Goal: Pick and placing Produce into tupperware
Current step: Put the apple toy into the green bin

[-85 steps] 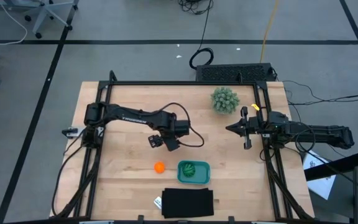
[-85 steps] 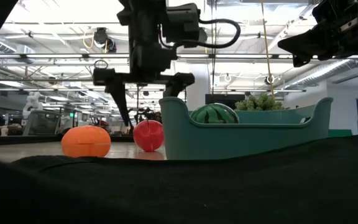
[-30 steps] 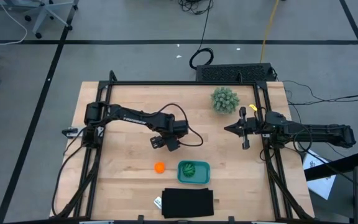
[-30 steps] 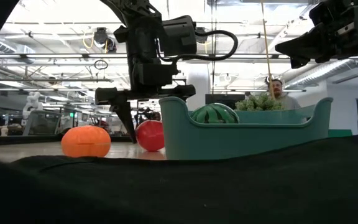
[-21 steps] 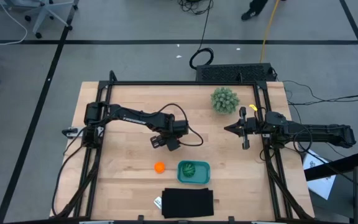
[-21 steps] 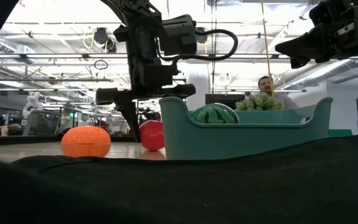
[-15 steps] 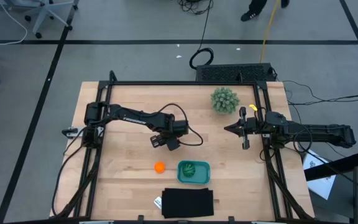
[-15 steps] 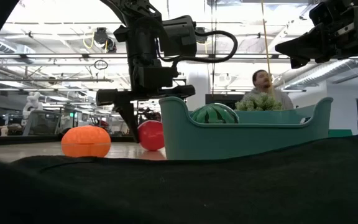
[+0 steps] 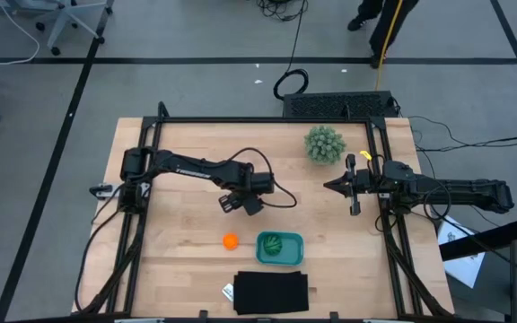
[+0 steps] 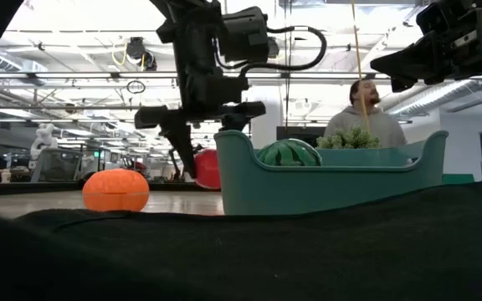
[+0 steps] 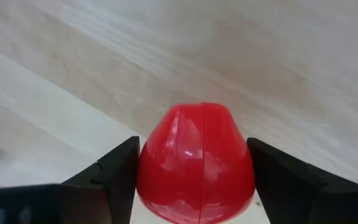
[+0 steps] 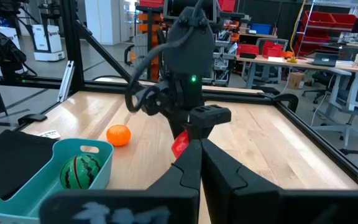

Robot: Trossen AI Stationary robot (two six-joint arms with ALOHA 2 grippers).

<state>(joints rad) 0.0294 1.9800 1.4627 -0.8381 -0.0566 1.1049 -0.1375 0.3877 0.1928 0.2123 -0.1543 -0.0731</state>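
The striped green melon [image 9: 276, 243] is sitting in the teal tupperware [image 9: 295, 254], so one piece looks done and two left. The left tool [image 11: 194, 171] is gripping the glossy, seamed red fruit [image 11: 196, 162] beyond the tupperware. The orange ball [image 9: 230, 240] is lying just beside the tupperware on the wooden worktop [image 9: 178, 260]. The right tool [image 9: 330, 186], closed and empty, is waiting well apart from the tupperware.

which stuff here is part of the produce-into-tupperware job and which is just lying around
Job:
- red fruit, between the left pincer fingers
- orange ball, on the table
- striped green melon, already in the teal tupperware

Lying about:
- fuzzy green plant
- flat black rectangle
- right pincer, shut and idle near the table's right edge
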